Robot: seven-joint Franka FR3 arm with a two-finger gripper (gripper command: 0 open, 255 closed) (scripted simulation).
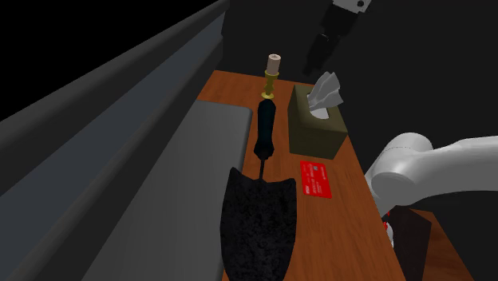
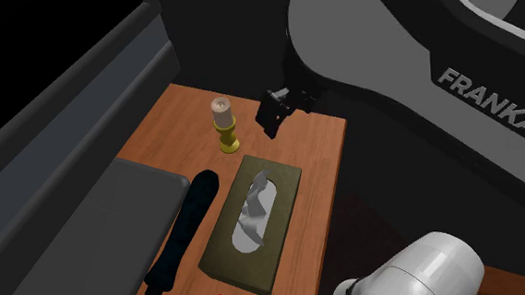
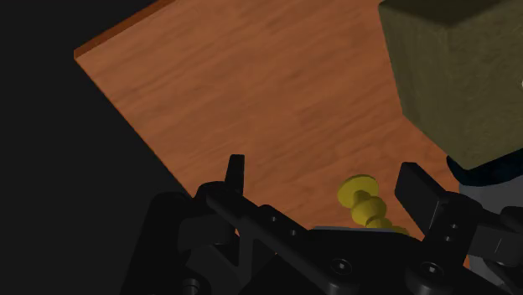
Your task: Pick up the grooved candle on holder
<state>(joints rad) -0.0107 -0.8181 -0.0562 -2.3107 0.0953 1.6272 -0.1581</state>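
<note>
Beige candle on yellow holder [image 1: 274, 74] stands upright, upper middle of shoulder frame, at the wooden table's [image 1: 233, 89] far end.
Olive tissue box [image 1: 319, 132] just right of it; black gripper [image 1: 322, 49] up-right of candle, fingers spread apart, empty.

Olive tissue box [image 1: 318, 132] on wood bench [image 1: 235, 88]. Black trowel [image 1: 260, 219] just beside it, red card [image 1: 316, 179] near box, grey slab [image 1: 191, 184] along bench edge.
</note>
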